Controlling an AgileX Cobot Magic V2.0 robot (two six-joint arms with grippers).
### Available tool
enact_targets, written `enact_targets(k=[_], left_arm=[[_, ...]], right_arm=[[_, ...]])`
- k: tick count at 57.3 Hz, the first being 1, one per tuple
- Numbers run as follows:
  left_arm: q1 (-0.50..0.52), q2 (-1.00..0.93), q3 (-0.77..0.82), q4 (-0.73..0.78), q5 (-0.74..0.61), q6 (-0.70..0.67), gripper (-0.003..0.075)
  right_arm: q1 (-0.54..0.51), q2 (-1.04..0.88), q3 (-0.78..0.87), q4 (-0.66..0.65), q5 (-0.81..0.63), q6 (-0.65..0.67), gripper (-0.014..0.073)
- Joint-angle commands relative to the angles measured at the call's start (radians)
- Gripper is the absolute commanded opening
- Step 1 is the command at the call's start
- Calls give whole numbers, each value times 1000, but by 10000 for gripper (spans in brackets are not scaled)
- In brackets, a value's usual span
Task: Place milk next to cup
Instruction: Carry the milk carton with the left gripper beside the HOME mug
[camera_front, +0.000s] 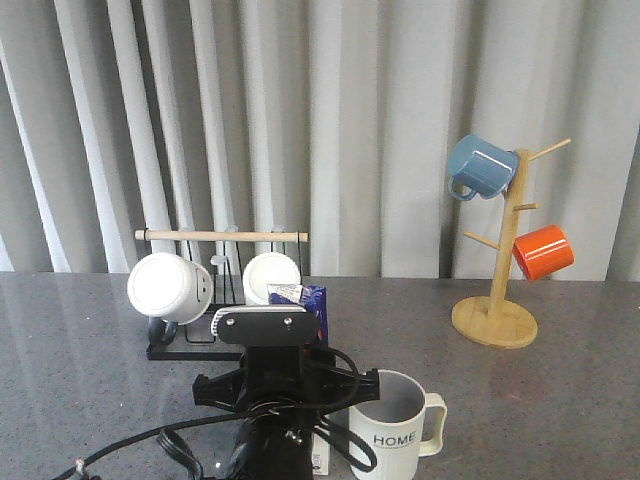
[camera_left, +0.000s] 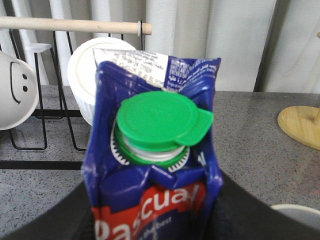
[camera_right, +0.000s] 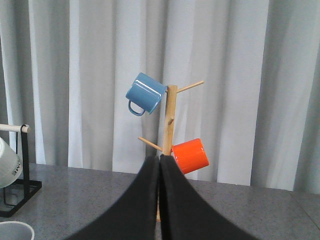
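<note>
Left gripper (camera_left: 150, 220) clamps the milk (camera_left: 155, 165); the front view shows the cup (camera_front: 392, 425) at its three o'clock. Right gripper (camera_right: 159, 200) is closed, empty.

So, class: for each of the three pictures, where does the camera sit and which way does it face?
Front: behind the table, facing the curtain; left arm and HOME cup show.
Left wrist: on the left hand, facing the milk it grips.
Right wrist: on the shut right hand, facing the mug tree.
Shared: front and right wrist both show that tree.
</note>
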Motion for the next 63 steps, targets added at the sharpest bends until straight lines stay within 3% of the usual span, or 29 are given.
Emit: enact_targets(k=[1,33,42,47,51,63], left_arm=[[-9,-41,-24,-4,13,8,-6],[-8,-41,-24,-6,10,8,-6],[-8,-42,-24,-6,19,8,25],[-8,-43,-24,-6,24,8,93],[-8,-43,-24,-7,23,8,190],[-22,-49,-24,-16,2,8,614]], right_arm=[[-3,0,-24,3,-76,-2,-8],[-3,0,-24,3,-76,-2,-8],[-3,0,-24,3,-76,-2,-8],[-3,0,-24,3,-76,-2,-8],[-3,0,-24,3,-76,-2,-8],[-3,0,-24,3,-76,-2,-8]])
